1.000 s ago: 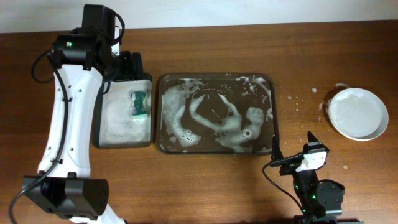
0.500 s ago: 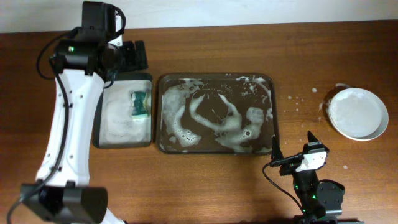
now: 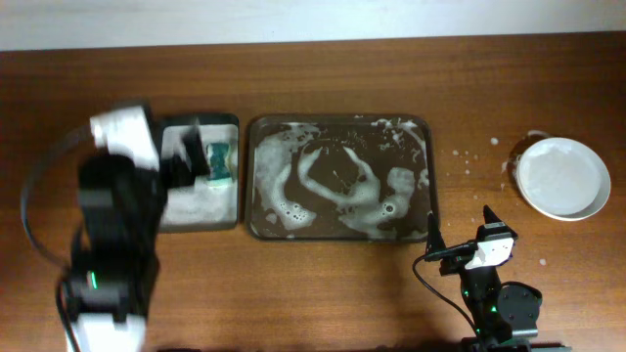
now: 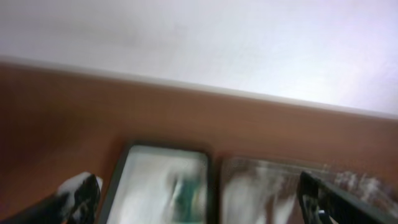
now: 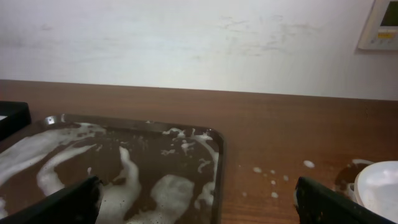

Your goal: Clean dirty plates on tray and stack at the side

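Wooden table (image 3: 342,73), foamy tray (image 3: 333,174) — plates (image 3: 562,178) stacked aside

text: none legible | wall panel (image 5: 380,25), top right of right wrist view: faint marks on its face, too small to read | left wrist view: motion-blurred, nothing readable | overhead view: no lettering resolves

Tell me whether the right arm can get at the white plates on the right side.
Probably yes: the right gripper stands open and empty, and only bare table lies between it and the plates.
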You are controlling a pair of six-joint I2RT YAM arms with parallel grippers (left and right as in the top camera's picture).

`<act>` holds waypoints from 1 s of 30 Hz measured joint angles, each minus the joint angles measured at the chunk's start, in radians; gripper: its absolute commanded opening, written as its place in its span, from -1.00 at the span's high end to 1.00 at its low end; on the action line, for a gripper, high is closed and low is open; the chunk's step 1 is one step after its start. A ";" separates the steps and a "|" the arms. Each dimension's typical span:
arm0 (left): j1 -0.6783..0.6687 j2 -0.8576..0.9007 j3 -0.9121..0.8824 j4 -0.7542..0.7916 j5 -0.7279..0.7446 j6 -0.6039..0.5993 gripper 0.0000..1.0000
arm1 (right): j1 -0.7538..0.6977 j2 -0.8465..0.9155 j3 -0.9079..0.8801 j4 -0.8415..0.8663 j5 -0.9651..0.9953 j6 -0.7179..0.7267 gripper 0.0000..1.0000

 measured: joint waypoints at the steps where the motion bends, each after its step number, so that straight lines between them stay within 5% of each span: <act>1: 0.006 -0.064 -0.077 0.027 0.001 0.000 -0.98 | 0.000 0.000 0.000 0.000 0.000 0.000 -0.97; 11: 0.025 -0.482 -0.622 0.374 0.015 0.000 -0.98 | 0.002 0.000 0.000 0.000 0.000 0.000 -0.97; 30: 0.056 -0.859 -0.858 0.383 0.016 0.084 -0.98 | 0.002 0.000 0.000 0.000 0.000 -0.001 -0.97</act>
